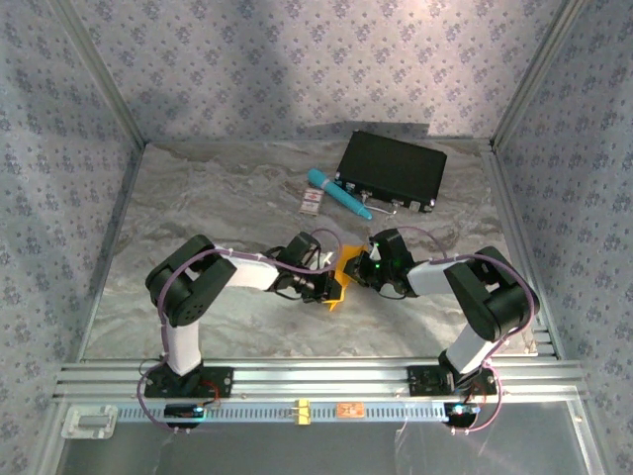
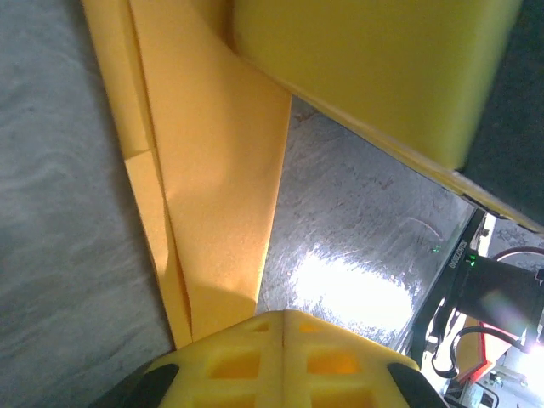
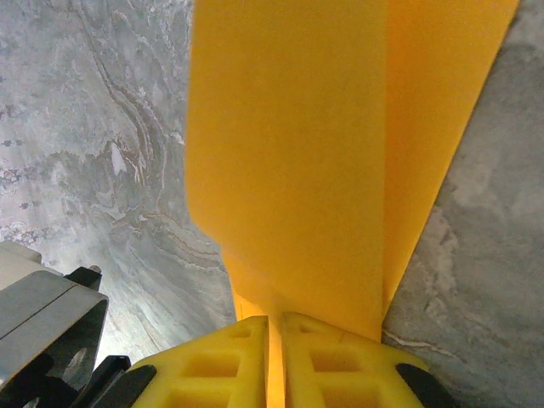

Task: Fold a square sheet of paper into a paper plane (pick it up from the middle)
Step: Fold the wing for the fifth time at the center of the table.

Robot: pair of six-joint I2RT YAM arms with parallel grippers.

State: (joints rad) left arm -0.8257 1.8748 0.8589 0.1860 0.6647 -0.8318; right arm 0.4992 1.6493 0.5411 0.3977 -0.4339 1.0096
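Observation:
The square sheet of paper (image 1: 343, 269), orange-yellow and folded into a long creased shape, sits at the table's middle between both grippers. My right gripper (image 1: 364, 269) is shut on it: in the right wrist view the paper (image 3: 289, 153) runs up out of the narrow slit between the yellow fingertips (image 3: 274, 321). My left gripper (image 1: 326, 287) is shut, its fingers meeting at a thin seam (image 2: 283, 319). The folded paper (image 2: 212, 153) passes beside and under its left finger; nothing shows in the seam. A yellow finger (image 2: 365, 68) of the right gripper rests on the paper's far end.
A black case (image 1: 391, 170) lies at the back right, with a teal pen (image 1: 339, 193) and a small white-and-red card (image 1: 313, 203) in front of it. Patterned walls enclose the marbled table (image 1: 198, 198). Part of the left arm (image 3: 42, 323) is close beside the right gripper.

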